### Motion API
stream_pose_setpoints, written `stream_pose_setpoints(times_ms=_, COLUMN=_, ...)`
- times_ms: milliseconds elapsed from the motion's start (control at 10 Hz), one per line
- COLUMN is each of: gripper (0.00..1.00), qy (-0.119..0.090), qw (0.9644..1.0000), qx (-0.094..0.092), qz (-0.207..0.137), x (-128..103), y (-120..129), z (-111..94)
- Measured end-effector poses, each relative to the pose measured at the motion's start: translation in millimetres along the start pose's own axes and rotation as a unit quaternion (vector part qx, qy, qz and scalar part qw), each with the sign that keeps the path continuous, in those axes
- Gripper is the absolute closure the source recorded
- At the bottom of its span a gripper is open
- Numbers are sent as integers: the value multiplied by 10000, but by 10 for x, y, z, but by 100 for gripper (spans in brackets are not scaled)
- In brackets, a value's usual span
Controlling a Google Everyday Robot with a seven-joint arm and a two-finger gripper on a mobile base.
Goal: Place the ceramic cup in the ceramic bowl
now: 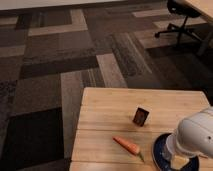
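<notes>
The ceramic bowl (159,150) is a dark navy dish at the front right of the wooden table (110,115); its left, front and right rim shows. My white arm (195,137) reaches in from the right and covers most of the bowl. The gripper (176,156) is at the arm's lower end, over the bowl's inside. The ceramic cup is hidden.
A small dark rectangular box (141,116) stands mid-table. An orange carrot (127,146) lies just left of the bowl. Patterned carpet surrounds the table. An office chair base (177,27) and a desk leg stand at the far right.
</notes>
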Motion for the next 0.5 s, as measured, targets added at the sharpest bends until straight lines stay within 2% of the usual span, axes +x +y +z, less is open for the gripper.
stream_pose_setpoints(times_ms=100, gripper=20, qy=-114, qw=9999, qx=-70, qz=31, x=-58, y=-47, z=-110)
stream_pose_setpoints(times_ms=300, gripper=20, qy=-266, qw=9984, qx=-430, qz=257, x=-41, y=-101, z=-221)
stream_pose_setpoints(times_ms=500, gripper=20, qy=-270, qw=9983, qx=-451, qz=268, x=-37, y=-99, z=-223)
